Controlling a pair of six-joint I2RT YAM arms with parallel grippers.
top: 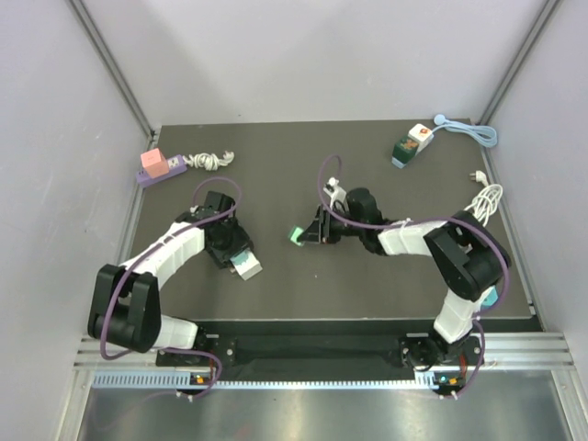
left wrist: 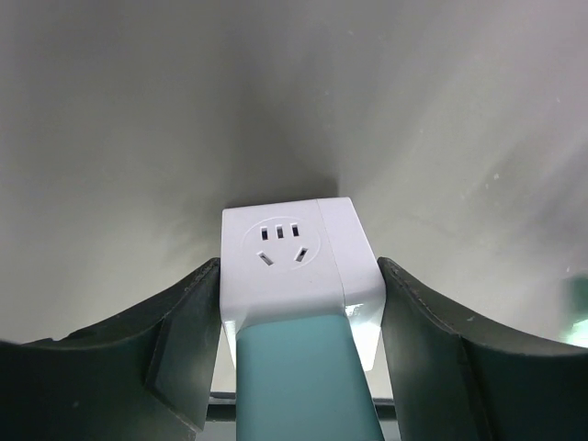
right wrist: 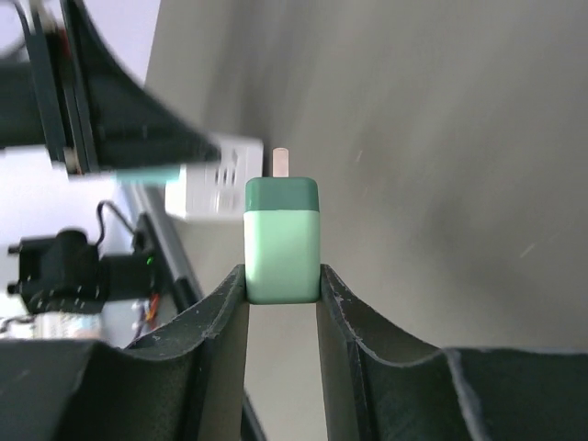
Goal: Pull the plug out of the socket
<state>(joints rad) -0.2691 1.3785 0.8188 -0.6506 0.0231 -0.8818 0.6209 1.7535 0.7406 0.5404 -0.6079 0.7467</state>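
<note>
Our right gripper (right wrist: 282, 276) clamps the green plug (right wrist: 281, 243), prong facing yet clear of the socket (left wrist: 294, 257) our left gripper (left wrist: 299, 280) holds.

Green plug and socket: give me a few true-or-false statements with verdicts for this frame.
1. The right claw is shut on the green plug. True.
2. The green plug sits in the white socket. False: they are apart, and its prong is bare.
3. The left claw grips the white socket. True.
4. The pink-and-purple power strip lies at the far right of the table. False: it lies at the far left.
</note>
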